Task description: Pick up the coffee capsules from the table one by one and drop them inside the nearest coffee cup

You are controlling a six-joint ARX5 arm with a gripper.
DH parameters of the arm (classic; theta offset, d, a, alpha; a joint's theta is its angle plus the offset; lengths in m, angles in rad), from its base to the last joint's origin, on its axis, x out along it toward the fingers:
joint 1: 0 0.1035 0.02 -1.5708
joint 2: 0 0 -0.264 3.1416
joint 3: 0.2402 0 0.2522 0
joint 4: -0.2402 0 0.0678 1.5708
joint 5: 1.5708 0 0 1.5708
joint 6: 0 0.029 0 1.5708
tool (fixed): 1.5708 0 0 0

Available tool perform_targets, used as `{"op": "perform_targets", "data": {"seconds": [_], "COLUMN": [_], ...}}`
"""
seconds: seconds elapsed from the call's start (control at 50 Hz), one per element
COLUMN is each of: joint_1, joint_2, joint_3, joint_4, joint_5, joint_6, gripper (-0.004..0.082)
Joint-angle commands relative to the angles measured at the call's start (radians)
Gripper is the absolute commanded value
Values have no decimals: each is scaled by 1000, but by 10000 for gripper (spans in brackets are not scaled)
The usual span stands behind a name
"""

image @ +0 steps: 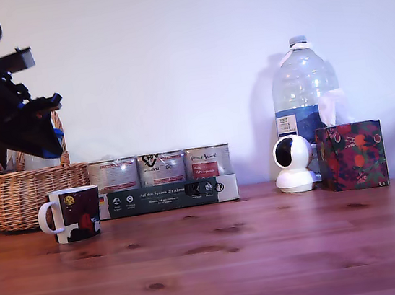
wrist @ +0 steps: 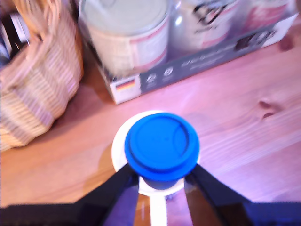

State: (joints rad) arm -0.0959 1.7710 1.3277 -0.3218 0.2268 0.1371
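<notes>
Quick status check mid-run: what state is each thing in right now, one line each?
gripper: raised above the mug, shut on the capsule.
capsule: held lid-up, directly over the mug's mouth, not yet dropped.
mug: upright on the table, handle toward the exterior view's left.
tins: upright in their tray, lids on.

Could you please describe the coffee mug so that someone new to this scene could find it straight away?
On the wooden table, look to the exterior view's left, just in front of the woven wicker basket. There stands the ceramic mug, beside the tray of silver tins. Unlike them, it has a white handle and a dark picture with red and yellow spots.
</notes>
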Motion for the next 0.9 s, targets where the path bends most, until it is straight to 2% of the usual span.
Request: {"op": "perform_targets", "data": {"seconds": [0.0, 0.38, 0.88], "joint_1": [3, 2, 2], "joint_2": [35, 196, 238], "joint_3": [48, 260, 266], "joint_4": [-30, -211, -272], "joint_5": [5, 4, 4], "joint_6": [-2, -6, -6], "gripper": [168, 188, 188]}}
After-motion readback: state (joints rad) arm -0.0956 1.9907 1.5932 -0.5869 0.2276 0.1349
